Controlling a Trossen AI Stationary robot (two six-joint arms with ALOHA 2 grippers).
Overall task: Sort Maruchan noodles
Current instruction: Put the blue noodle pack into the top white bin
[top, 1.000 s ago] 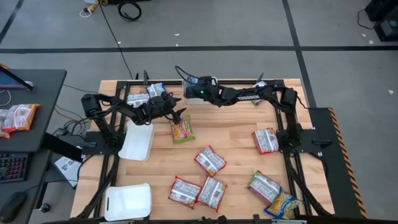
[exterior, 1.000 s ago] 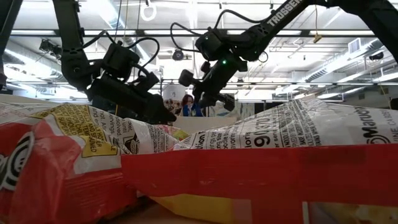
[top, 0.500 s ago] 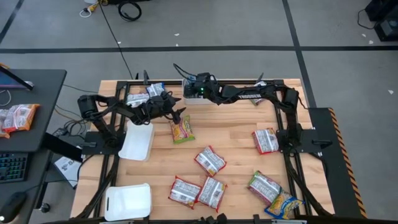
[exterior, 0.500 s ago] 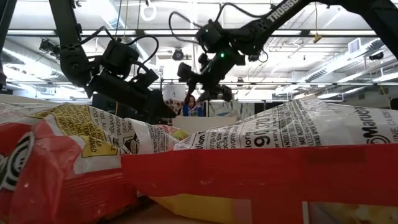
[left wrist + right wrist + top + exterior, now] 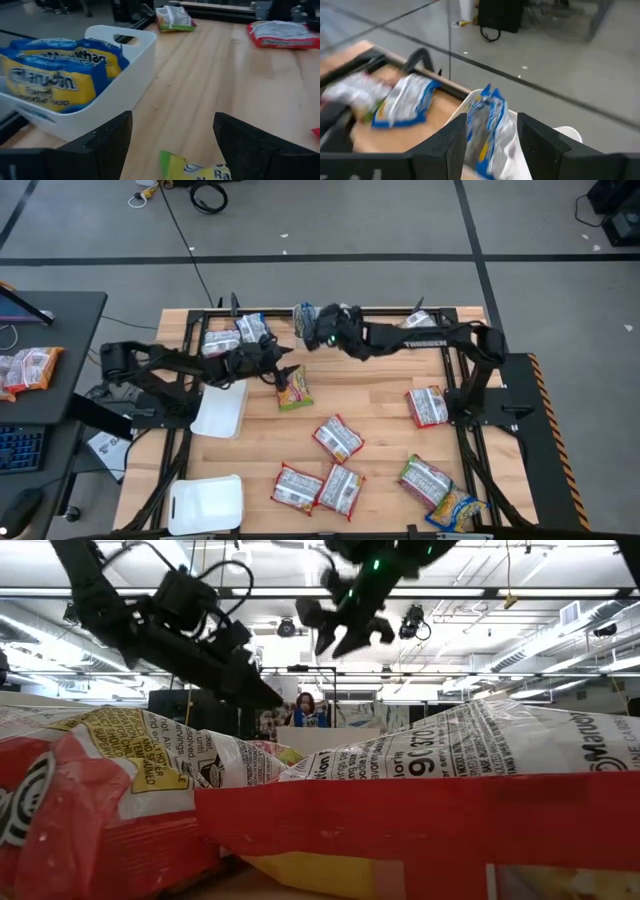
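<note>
A white tray [image 5: 299, 314] at the far edge holds blue-white Maruchan noodles [image 5: 487, 125]. My right gripper [image 5: 314, 330] hovers open above that tray, high in the low view [image 5: 345, 632]. A blue-white packet shows beyond its fingers, which do not touch it. A green-yellow packet [image 5: 293, 388] lies flat on the wood. My left gripper [image 5: 286, 366] hangs open just left of and above it, fingers spread [image 5: 172, 117], with the packet's corner [image 5: 192, 169] below them. Red-white packets [image 5: 337, 438] lie scattered toward the near edge.
A blue-white packet and a white one with red and green edges lie at the far left. An empty white tray [image 5: 220, 410] sits at the left and another [image 5: 205, 502] at the near left corner. More packets lie at the right [image 5: 428, 406] and near right [image 5: 440, 492]. A side table [image 5: 40, 365] stands left.
My right gripper has risen well above the far tray, rolled about its own line, and opened its fingers wider. My left gripper has lifted a little off the table beside the green-yellow packet, staying open. No packet on the table has shifted.
</note>
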